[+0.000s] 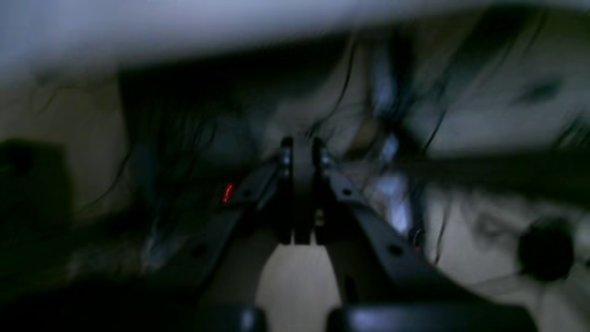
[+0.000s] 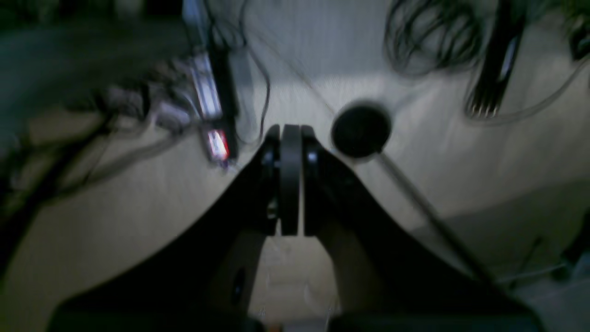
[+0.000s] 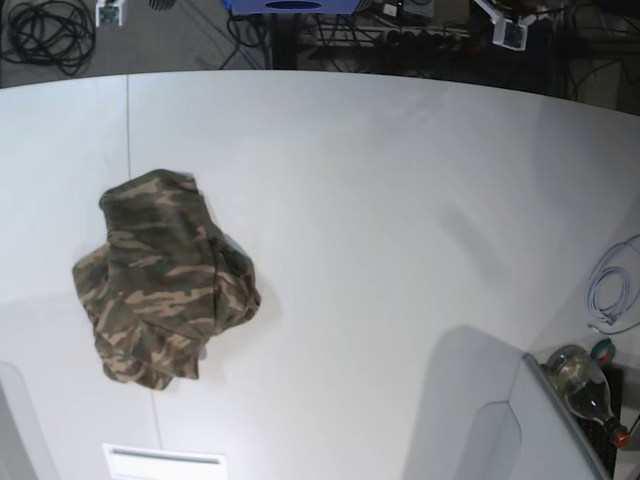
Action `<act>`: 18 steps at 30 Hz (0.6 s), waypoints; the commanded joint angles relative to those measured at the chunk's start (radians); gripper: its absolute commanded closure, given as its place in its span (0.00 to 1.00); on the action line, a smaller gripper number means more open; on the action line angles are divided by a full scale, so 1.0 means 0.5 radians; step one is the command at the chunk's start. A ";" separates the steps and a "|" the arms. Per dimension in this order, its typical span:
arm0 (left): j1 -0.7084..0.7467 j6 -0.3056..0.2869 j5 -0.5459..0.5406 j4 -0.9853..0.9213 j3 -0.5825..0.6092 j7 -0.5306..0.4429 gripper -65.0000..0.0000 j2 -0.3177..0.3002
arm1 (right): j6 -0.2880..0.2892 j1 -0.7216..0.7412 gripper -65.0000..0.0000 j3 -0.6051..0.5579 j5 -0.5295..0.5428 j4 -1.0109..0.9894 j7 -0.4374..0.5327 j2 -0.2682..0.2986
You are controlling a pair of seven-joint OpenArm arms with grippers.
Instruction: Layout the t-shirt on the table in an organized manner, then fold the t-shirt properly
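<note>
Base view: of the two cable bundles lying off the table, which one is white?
The white cable past the table's right edge, near the bottle. The other coil, top left beyond the far edge, is black.

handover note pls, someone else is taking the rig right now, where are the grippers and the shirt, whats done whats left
Left gripper: shut, holding nothing, away from the table.
Right gripper: shut, holding nothing, also off the table.
T-shirt: crumpled heap on the table, toward the base view's left, no arm near it.
Done: nothing visible yet.
Left: spread the shirt flat, then fold it.
</note>
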 commanded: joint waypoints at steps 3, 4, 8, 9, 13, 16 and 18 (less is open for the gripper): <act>0.019 0.009 -0.184 0.251 -0.003 -0.041 1.00 -0.061 | 0.001 0.031 1.00 0.002 0.007 0.267 0.030 0.002; 0.004 0.009 -0.215 0.294 -0.003 -0.041 1.00 -0.061 | 0.001 0.080 0.99 -0.007 0.007 0.316 0.030 0.002; -0.159 0.009 -0.224 0.417 0.000 0.122 1.00 -0.030 | 0.004 0.350 0.98 -0.019 0.007 0.341 0.024 0.002; -0.226 0.009 -0.227 0.454 0.000 0.238 1.00 -0.021 | 0.007 0.424 0.94 -0.038 0.001 0.338 -0.013 0.002; -0.472 0.009 -0.236 0.524 0.000 0.705 1.00 -0.012 | 0.007 0.716 0.73 -0.173 -0.005 0.332 -0.243 0.021; -0.638 0.009 -0.236 0.533 -0.006 0.919 1.00 0.047 | 0.007 0.915 0.58 -0.320 -0.008 0.295 -0.390 0.070; -0.717 0.009 -0.239 0.521 -0.024 1.018 1.00 0.126 | 0.007 1.044 0.51 -0.467 -0.008 0.227 -0.470 0.153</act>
